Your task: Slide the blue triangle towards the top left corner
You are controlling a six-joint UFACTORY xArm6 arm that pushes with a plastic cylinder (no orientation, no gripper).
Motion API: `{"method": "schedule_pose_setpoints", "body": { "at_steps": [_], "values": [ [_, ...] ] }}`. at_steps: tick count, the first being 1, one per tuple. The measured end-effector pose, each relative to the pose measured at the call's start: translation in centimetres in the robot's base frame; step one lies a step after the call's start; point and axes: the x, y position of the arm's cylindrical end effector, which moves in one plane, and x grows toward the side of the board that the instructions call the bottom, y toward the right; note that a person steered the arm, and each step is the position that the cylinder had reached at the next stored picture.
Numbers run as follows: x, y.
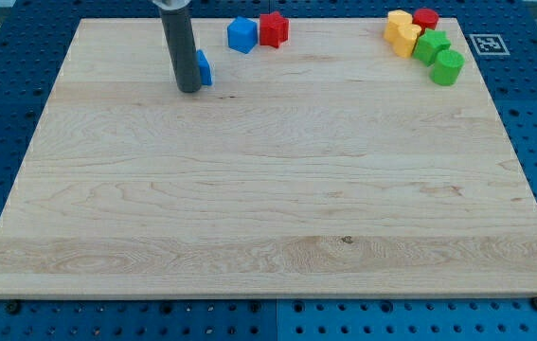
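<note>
Near the pale wooden board's (pixel 249 218) upper left, my tip (pixel 190 91) touches the small blue triangle block (pixel 205 67), mostly hidden behind the rod. There is no claw. Rightward sit a blue block (pixel 241 34) touching a red block (pixel 273 28), then clustered yellow blocks (pixel 402 32), a red block (pixel 426 17) and green blocks (pixel 440 57).

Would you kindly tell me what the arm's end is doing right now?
No gripper: my tip rests on the board, against the near side of the blue triangle, holding nothing.

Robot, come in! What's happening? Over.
My tip at blue triangle's near side, hiding most of it. Triangle near board's top, left of centre. Nothing blocking toward top left.
</note>
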Motion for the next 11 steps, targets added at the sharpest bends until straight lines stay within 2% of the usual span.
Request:
{"method": "schedule_pose_setpoints", "body": {
  "at_steps": [3, 6, 7, 8, 9, 10, 11],
  "values": [
    [1.1, 3.2],
    [-5.4, -0.5],
    [-6.0, -0.8],
    [-4.5, 1.6],
    [-5.7, 3.0],
    [-8.9, 2.8],
    [-9.3, 0.8]
  ]
}}
